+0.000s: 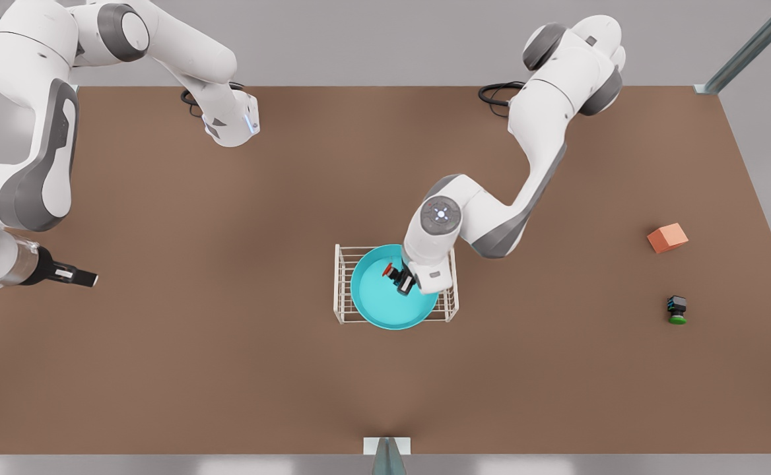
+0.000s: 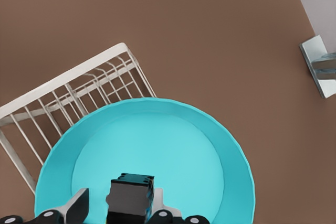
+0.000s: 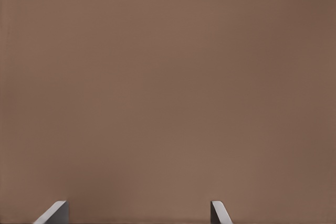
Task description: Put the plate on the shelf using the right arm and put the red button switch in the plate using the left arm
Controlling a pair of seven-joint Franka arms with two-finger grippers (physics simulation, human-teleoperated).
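- Table edge nearest the front camera: a small metal bracket (image 1: 386, 446) at mid-edge.
- Right gripper (image 1: 85, 277) at the front view's left edge, low over bare brown table (image 1: 227, 369), arm waiting. In the right wrist view its fingertips (image 3: 52, 212) stand wide apart with nothing between them.
- Shelf (image 1: 344, 310) at table centre. Plate (image 1: 385, 310) rests on its wire top; the near rim slightly overhangs the near edge.
- Left gripper (image 1: 404, 280) reaches down over the plate's interior, on the front view's right side of it. Fingers are open around the switch (image 1: 392, 270), red cap pointing toward the front view's left. The left wrist view shows the black body (image 2: 130, 196) between the parted fingers (image 2: 79, 207), above the plate floor; contact with the plate cannot be told.
- Green switch (image 1: 676, 310) and, farther back, orange cube (image 1: 667, 237) lie near the front view's right edge, well apart from the shelf.
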